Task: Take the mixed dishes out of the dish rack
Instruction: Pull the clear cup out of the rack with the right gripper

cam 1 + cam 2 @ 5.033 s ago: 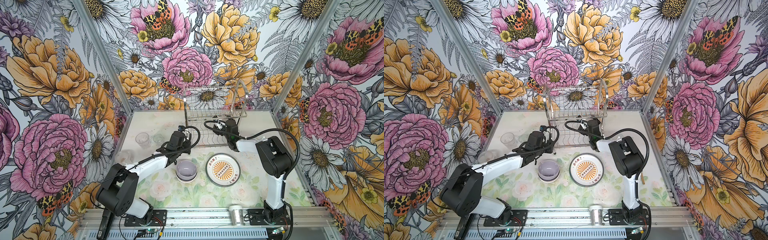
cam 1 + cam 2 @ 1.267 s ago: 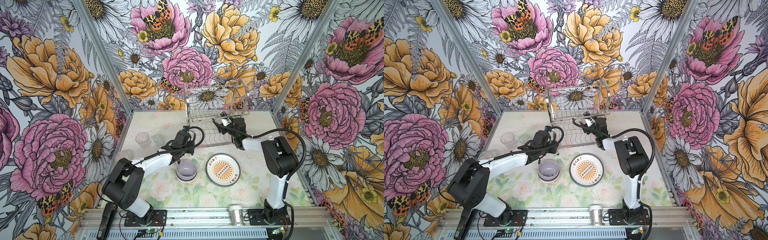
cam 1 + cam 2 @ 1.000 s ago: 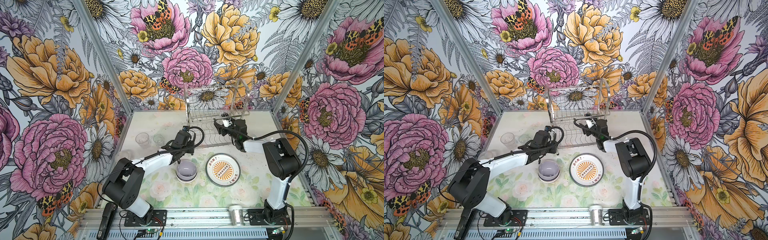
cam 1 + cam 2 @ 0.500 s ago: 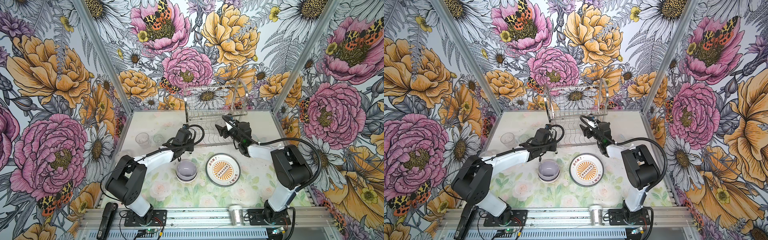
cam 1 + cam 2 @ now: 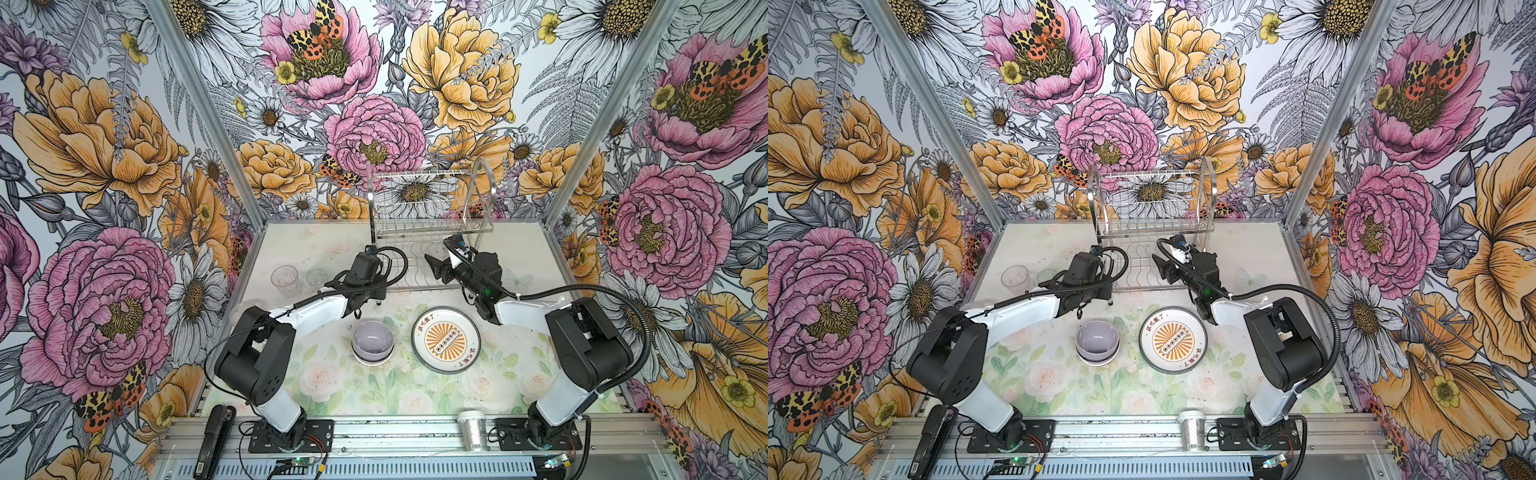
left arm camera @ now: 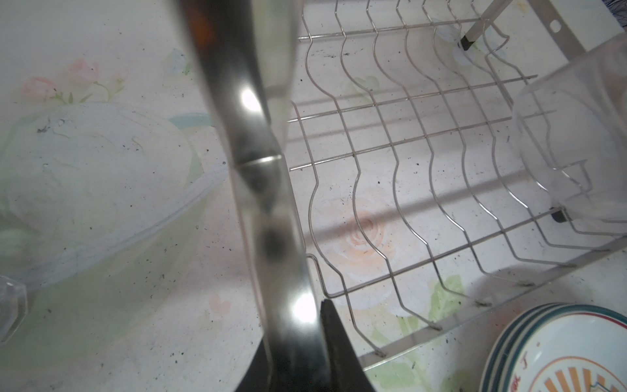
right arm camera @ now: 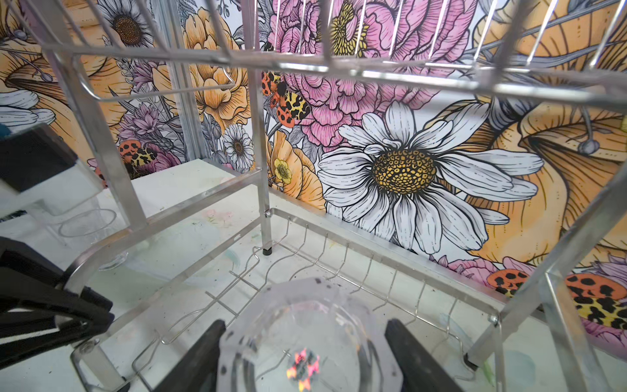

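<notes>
Rack (image 5: 432, 232) stands at the back of the bench (image 5: 374, 390), its left frame clenched by the left end effector (image 5: 374, 296), which sat short of it five seconds ago. The right end effector (image 7: 303, 327) grasps a glass (image 7: 305, 302) above the lower shelf, its elbow swung further right. Bowl (image 5: 372, 343) and plate (image 5: 446, 343) have not moved.

Left end effector (image 5: 376, 297), out at two o'clock, clamps the dish rack (image 5: 432, 227); right end effector (image 7: 305, 342), out at ten o'clock, pinches a glass (image 7: 305, 305).
</notes>
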You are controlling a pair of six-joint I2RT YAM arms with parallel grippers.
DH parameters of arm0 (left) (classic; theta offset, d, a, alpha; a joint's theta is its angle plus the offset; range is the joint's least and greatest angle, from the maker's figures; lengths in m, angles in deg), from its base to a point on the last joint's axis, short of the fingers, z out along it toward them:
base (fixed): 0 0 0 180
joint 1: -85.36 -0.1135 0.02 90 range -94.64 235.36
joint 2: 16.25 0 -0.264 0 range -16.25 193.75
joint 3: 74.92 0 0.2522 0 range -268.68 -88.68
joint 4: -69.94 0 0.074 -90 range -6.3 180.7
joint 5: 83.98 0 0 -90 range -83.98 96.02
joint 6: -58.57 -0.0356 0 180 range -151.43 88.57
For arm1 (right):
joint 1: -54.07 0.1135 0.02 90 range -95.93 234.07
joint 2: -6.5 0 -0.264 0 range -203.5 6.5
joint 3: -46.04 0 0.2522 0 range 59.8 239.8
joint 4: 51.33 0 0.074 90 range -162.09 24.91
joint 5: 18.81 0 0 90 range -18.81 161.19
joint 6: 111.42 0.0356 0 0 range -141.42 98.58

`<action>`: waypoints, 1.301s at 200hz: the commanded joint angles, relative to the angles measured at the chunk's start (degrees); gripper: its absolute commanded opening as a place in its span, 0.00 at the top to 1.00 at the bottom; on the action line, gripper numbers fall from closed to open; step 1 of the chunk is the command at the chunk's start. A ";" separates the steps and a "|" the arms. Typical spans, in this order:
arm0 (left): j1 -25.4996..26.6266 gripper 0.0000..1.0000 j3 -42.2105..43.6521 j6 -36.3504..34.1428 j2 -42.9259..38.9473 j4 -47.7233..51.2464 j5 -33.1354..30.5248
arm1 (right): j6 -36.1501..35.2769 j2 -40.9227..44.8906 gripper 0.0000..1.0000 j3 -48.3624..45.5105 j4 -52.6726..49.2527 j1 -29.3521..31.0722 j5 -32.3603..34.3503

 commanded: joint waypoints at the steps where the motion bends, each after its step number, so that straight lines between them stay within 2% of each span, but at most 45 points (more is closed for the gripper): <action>1: -1.28 0.81 -1.91 -1.29 0.42 0.05 0.42 | 2.23 2.90 1.00 -1.69 5.79 1.04 1.06; 66: -2.49 0.79 -3.49 -2.55 1.19 0.58 1.12 | 3.98 5.73 1.00 -5.59 5.71 2.72 2.45; 124: -2.66 0.72 -4.97 -2.84 0.74 0.83 2.45 | 7.44 10.50 1.00 -9.81 4.80 3.68 3.15; 181: -1.48 0.37 -3.16 -1.12 -5.15 0.60 5.38 | 14.56 17.66 1.00 -13.81 1.70 4.66 5.01; 217: 0.51 0.12 1.73 1.40 -12.37 0.17 2.98 | 19.91 22.74 1.00 -16.10 -1.20 4.83 6.21; 260: 2.04 0.01 10.82 4.99 -25.73 -3.10 2.74 | 29.56 29.68 1.00 -16.96 -7.21 5.32 7.30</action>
